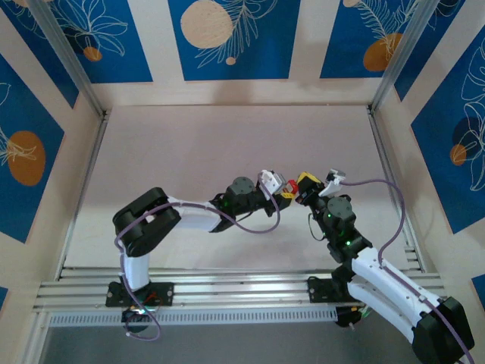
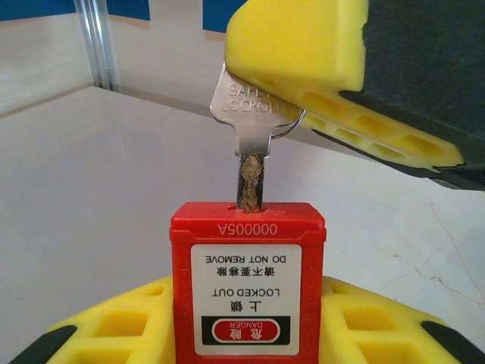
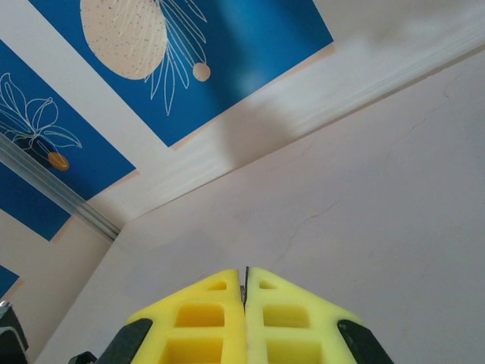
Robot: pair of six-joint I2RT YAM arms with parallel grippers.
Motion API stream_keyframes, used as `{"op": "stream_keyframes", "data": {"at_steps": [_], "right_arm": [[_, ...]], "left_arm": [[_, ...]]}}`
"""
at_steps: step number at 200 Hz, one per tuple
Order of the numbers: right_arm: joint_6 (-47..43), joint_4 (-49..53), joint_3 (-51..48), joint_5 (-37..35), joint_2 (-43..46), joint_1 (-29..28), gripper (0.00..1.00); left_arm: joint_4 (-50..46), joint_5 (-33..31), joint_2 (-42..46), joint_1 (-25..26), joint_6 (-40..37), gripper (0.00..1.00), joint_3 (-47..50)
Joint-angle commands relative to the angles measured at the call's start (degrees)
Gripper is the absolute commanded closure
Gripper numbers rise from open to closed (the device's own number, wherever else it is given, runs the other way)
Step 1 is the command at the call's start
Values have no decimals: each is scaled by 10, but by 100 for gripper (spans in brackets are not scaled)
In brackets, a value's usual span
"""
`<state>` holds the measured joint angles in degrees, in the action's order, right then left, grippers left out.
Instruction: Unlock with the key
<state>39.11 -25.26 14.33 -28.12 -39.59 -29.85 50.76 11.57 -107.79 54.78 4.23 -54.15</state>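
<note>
We see the left gripper (image 1: 282, 188) clamping the red lockout padlock (image 2: 247, 288) while the right gripper (image 3: 245, 299) pinches the key (image 2: 250, 114), blade seated in its keyhole.

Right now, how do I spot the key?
Near the middle of the table, the left fingers hold a red padlock. The key stands in its top slot, head pinched by the right fingers: silvery metal amid red and yellow.
</note>
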Motion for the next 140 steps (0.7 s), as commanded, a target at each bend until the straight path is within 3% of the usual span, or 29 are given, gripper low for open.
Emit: {"op": "stream_keyframes", "data": {"at_steps": [1, 77, 140], "right_arm": [[-9, 111, -21, 79, -3, -20, 100], [-33, 118, 12, 135, -32, -1, 100], [-29, 130, 14, 126, -17, 1, 100]], "left_arm": [[117, 22, 37, -15, 17, 82, -74], [62, 67, 28, -11, 2, 82, -86], [70, 51, 35, -10, -6, 82, -74]]}}
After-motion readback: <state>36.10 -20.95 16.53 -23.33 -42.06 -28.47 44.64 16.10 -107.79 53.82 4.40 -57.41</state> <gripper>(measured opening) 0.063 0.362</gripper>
